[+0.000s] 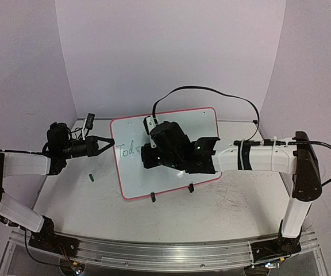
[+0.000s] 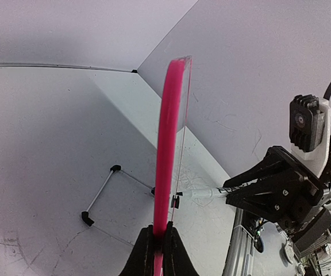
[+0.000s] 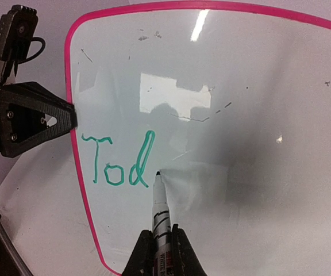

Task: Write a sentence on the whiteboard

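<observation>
Whiteboard writing has begun, but only a little is done. The whiteboard stands up on its two black feet in the middle of the table, leaning back a bit. The sentence so far is just three green letters, "Tod", near the left side of the board. Most of the white part is bare, so I think the job is only at its start.

The right fingers are closed tight around a pen. The pen points up at the board, and its tip sits just to the right of the "d", low down by the bottom of the letters. It looks like it touches the board, but I cannot be sure.

The left fingers are pinched shut on the pink frame at the board's left edge. They hold the board so it does not slide or tip when the pen pushes on it.

Next, I think the pen has to make a new letter right beside the "d", on the same line. It needs a soft, steady push. A small green thing, maybe the pen's cap, lies on the table to the left of the board.
</observation>
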You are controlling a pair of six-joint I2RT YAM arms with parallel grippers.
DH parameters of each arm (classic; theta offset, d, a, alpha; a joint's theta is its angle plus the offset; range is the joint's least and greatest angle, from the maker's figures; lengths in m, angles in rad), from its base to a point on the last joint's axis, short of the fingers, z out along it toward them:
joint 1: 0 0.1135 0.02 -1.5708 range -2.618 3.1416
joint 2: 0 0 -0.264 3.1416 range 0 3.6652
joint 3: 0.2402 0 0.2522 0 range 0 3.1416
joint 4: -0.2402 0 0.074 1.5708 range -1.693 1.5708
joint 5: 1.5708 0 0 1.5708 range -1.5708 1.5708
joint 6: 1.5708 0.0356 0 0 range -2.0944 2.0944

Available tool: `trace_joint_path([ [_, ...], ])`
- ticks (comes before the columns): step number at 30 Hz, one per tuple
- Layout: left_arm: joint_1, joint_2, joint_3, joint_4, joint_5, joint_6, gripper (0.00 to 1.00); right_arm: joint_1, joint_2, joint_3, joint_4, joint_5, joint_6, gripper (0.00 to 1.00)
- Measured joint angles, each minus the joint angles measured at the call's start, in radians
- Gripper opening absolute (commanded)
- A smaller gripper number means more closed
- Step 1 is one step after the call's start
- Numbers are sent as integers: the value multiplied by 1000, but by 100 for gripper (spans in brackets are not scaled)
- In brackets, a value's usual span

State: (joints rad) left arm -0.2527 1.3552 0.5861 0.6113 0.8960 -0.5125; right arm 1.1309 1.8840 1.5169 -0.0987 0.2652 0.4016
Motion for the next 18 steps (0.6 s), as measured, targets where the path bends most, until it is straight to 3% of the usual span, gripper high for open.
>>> trace_joint_path([
  [18,0,0,0,0,-1,0,0,-2,31,35,0,5,0,0],
])
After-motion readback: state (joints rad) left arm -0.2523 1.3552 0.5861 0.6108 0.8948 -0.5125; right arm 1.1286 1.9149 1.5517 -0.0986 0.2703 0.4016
